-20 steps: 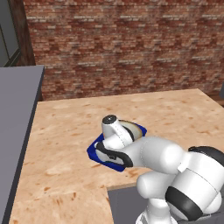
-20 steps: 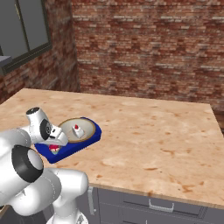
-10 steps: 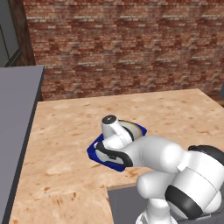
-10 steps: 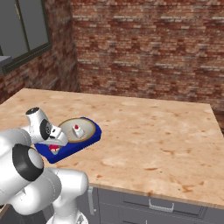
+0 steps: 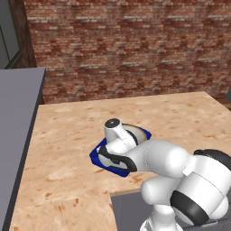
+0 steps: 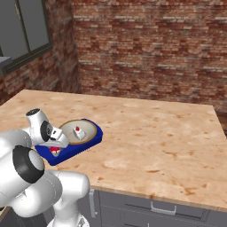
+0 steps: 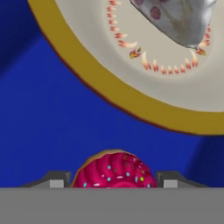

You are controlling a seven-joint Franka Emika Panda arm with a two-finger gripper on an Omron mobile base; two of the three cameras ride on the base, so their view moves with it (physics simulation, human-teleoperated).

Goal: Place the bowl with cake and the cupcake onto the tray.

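Observation:
The blue tray (image 6: 67, 155) lies on the wooden counter near my arm. On it sits the bowl with cake (image 6: 71, 129), the white slice (image 6: 79, 132) upright inside. In the hand view the bowl's yellow-gold rim (image 7: 131, 103) curves across the top above the tray floor (image 7: 43, 118). The cupcake (image 7: 114, 170), with its pink sprinkled top, sits between my fingertips, and my gripper (image 7: 113, 180) is shut on it. From the right base view the cupcake (image 6: 54, 151) is low over the tray's near end, beside the bowl. My hand (image 5: 113, 151) covers that end of the tray (image 5: 96, 155).
The wooden counter (image 6: 150, 133) stretches wide to the right and back, to a brick wall. A grey raised surface (image 5: 18, 117) borders the counter on the left. The counter's front edge runs just below the tray, with drawers (image 6: 155, 208) under it.

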